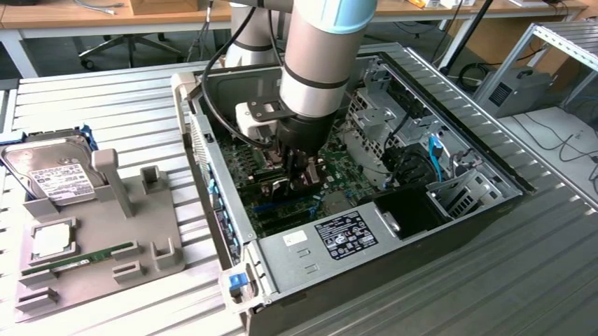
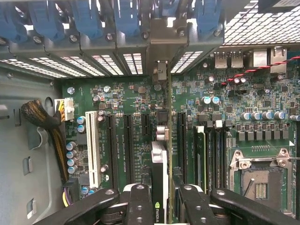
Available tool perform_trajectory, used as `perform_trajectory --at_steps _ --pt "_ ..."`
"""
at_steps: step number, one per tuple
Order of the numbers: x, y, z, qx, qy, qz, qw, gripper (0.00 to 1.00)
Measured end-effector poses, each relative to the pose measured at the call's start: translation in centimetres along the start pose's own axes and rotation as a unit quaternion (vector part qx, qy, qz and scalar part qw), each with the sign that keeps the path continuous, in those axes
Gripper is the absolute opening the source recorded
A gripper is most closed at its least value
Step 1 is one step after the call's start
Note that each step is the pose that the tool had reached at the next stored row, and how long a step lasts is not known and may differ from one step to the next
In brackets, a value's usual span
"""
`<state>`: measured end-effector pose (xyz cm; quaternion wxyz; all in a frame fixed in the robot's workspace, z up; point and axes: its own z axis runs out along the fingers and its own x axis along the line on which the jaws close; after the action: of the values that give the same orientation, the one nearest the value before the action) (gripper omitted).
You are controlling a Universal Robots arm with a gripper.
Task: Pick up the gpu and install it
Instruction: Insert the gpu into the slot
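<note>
- Gripping the gpu [image 2: 159,161] from both sides, the gripper [image 2: 163,192] has its jaws part-way closed, and its black fingers [image 2: 140,206] press on the card's two flat faces.
- The card is seen edge-on, standing on its long edge inside the computer case [image 1: 486,164], with its silver end pointing at the rear wall.
- It sits directly over the green motherboard [image 2: 131,96], in line with the row of black expansion slots [image 2: 127,145]. From above it appears to hover over one of them, but whether its lower edge touches a slot cannot be told.
- A white slot [image 2: 92,150] lies a few slots to one side. To the other side are the memory slots [image 2: 200,154] and, beyond them, the CPU socket [image 2: 255,180].
- A yellow-and-black cable bundle [image 2: 47,122] plugs into a white connector [image 2: 64,108] at the board's edge.
- Farther off, perforated slot covers [image 2: 110,63] line the rear wall under a row of blue clips [image 2: 126,18].
- In the exterior view the arm [image 1: 318,56] reaches straight down into the open case, which lies on its side on a slatted metal table [image 1: 112,98].
- Well apart, toward the exterior view's left, a grey tray [image 1: 140,231] holds a hard drive [image 1: 56,175], a square chip [image 1: 52,238] and a RAM stick [image 1: 75,260].
</note>
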<state>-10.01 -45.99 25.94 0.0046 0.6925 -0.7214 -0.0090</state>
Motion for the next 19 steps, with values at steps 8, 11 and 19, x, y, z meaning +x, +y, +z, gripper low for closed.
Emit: perform_trajectory --at_steps 8,11,19 --pt "0.0 0.0 -0.21 -0.0008 0.0 0.0 1.0 0.27" --pt "0.0 0.01 -0.38 -0.0008 0.0001 0.0 1.0 0.27" --pt "0.0 -0.03 -0.52 -0.0011 0.0001 0.0 1.0 0.27"
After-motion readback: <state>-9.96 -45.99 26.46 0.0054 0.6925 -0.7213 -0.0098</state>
